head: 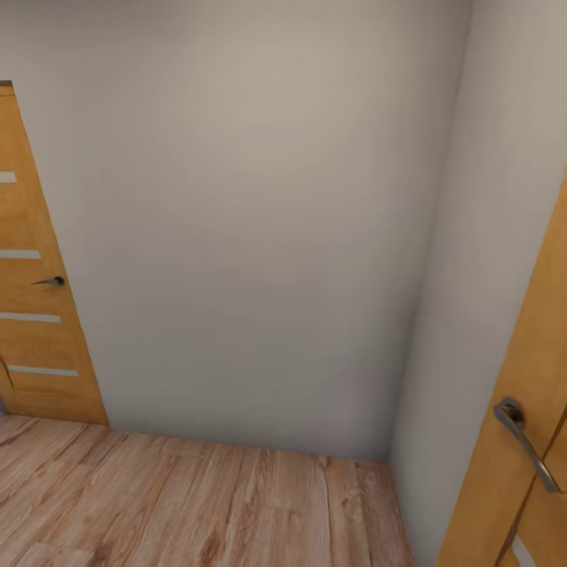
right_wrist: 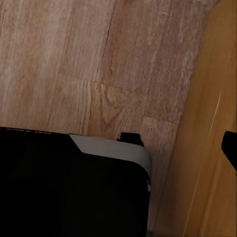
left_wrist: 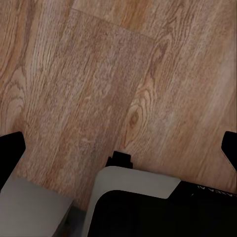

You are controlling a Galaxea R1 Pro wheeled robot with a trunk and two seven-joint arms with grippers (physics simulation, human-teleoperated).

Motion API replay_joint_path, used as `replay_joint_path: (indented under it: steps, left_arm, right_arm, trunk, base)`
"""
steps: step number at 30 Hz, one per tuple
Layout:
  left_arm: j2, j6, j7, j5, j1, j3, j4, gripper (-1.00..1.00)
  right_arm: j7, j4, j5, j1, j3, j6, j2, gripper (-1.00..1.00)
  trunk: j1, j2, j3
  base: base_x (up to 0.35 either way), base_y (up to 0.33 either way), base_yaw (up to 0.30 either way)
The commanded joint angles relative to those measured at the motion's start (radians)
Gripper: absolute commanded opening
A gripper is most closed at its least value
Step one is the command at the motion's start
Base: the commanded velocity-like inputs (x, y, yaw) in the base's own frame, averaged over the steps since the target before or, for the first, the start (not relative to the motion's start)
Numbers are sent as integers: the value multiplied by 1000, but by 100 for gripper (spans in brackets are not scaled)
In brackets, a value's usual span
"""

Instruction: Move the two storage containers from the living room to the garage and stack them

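The two storage containers are out of view, and so are the living room and the garage. I am facing a bare pale wall (head: 260,236) in a small hallway with wood planks (head: 197,504) underfoot. My left gripper (left_wrist: 120,148) hangs open over the planks, with a black fingertip (left_wrist: 10,150) at each side and nothing between them. My right gripper (right_wrist: 118,143) hangs over the planks beside a door. One fingertip (right_wrist: 230,148) shows far out at the frame's edge, so it stands open and empty.
An orange-brown door (head: 35,315) with a dark handle (head: 50,280) stands at the left. A second orange-brown door (head: 528,441) with a metal lever handle (head: 524,441) is very close at the right. The walls meet in a corner (head: 409,354) ahead on the right. My own base (right_wrist: 69,187) shows below both wrists.
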Motion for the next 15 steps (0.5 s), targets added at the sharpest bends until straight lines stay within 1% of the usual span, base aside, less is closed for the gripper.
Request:
replay_joint_path:
  steps: [1, 15]
  left_arm:
    - [0, -3, 1, 6, -1, 0, 1, 100]
    - [0, -3, 1, 6, -1, 0, 1, 100]
  right_arm:
    - [0, 3, 1, -1, 7, -5, 0, 100]
    - [0, 3, 3, -1, 6, -5, 2, 100]
  trunk:
    - [1, -1, -1]
    - [1, -1, -1]
  base:
    - [321, 0, 0]
    - [321, 0, 0]
